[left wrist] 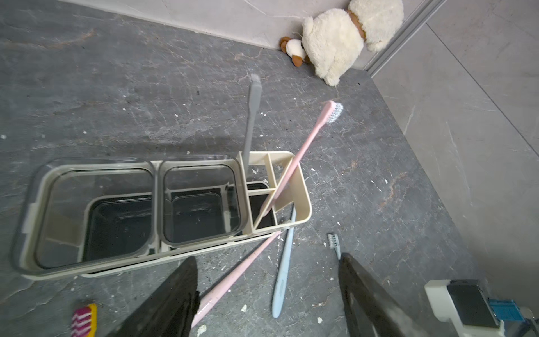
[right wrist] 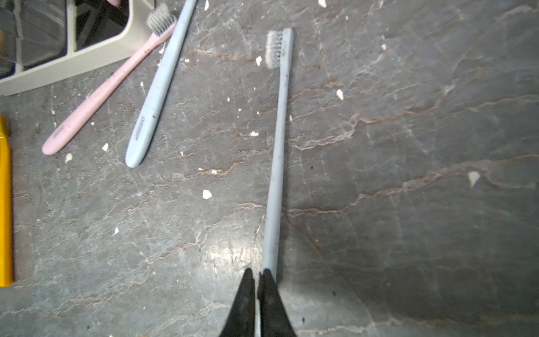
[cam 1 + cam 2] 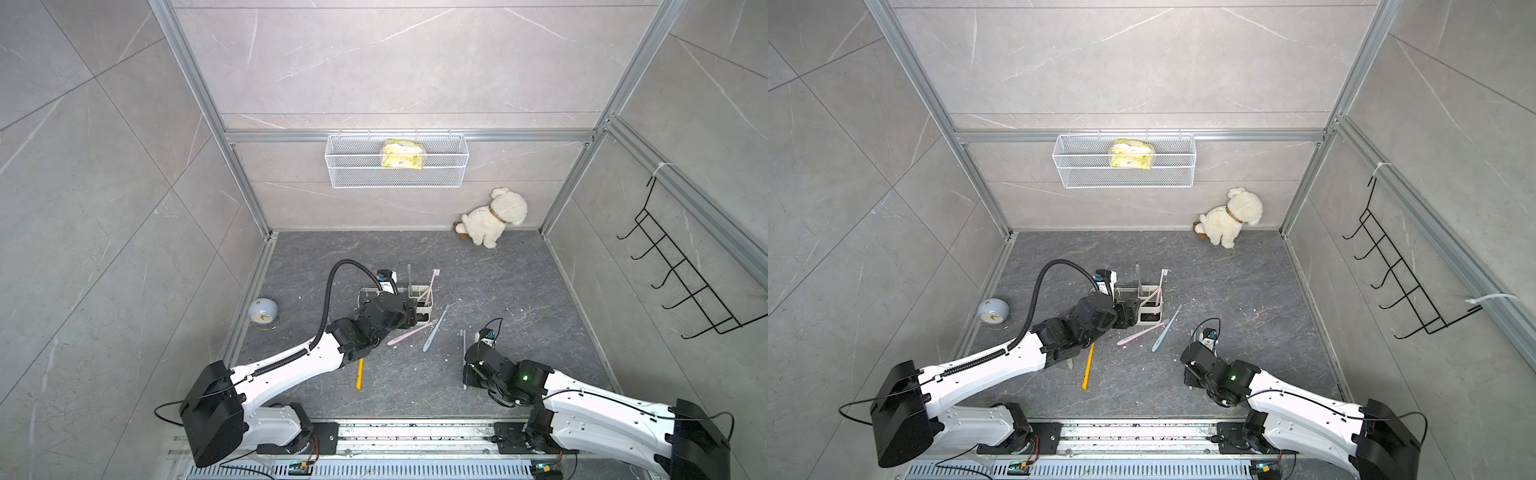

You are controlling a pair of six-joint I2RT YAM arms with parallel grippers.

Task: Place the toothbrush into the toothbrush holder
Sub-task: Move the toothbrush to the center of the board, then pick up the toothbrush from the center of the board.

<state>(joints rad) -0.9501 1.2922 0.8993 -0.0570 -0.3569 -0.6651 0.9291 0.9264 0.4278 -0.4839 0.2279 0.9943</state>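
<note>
Both jaws of right gripper [image 2: 256, 272] hover over grey toothbrush [image 2: 277, 146] handle end; left gripper [image 1: 267, 258] wide.

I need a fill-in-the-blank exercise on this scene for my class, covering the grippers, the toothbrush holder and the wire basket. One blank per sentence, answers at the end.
1. The right gripper is nearly ___ over the grey toothbrush.
2. The left gripper hangs near the toothbrush holder with its jaws ___.
3. The holder has ___ clear cups.
4. The wire basket holds a ___ packet.

Missing words: shut; open; two; yellow.
</note>
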